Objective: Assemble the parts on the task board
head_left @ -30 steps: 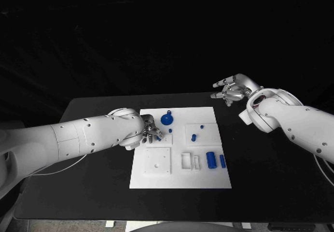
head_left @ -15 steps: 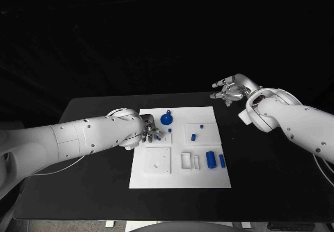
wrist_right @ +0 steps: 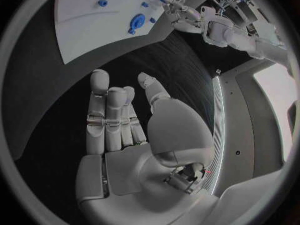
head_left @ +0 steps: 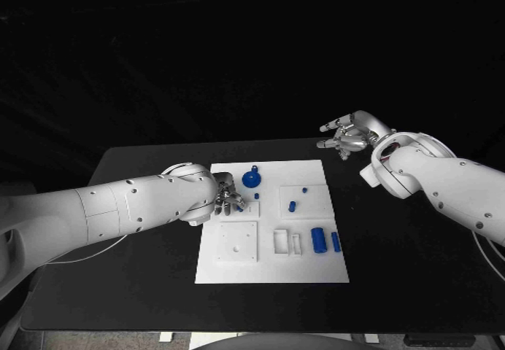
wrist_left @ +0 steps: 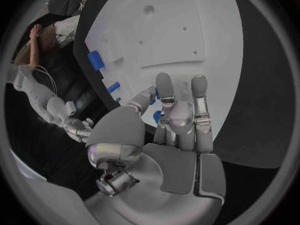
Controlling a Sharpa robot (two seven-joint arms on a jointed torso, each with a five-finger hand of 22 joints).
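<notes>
The left hand is over the left part of the task board, near its left edge. Its fingers are close together and bent down to the board. In the left wrist view a small blue part sits between the thumb and the fingers, touching them, so the hand seems to pinch it; in the head view the same blue piece shows just at the fingertips. I cannot tell if the part already stands in the board or is lifted from it.

Just beyond this hand, farther up the board, is a round blue part with a short stem. To its right, two small blue pegs stand in a raised white square of the board. Nearer the robot, a blue cylinder and a thinner blue bar lie side by side at the right edge of the board, beside white rectangular slots. A square white plate with holes is in the lower left part of the board.

The right hand is well apart from the board, above the far right part of the black surface. It holds nothing; its fingers are stretched out and side by side, the thumb apart from them.
</notes>
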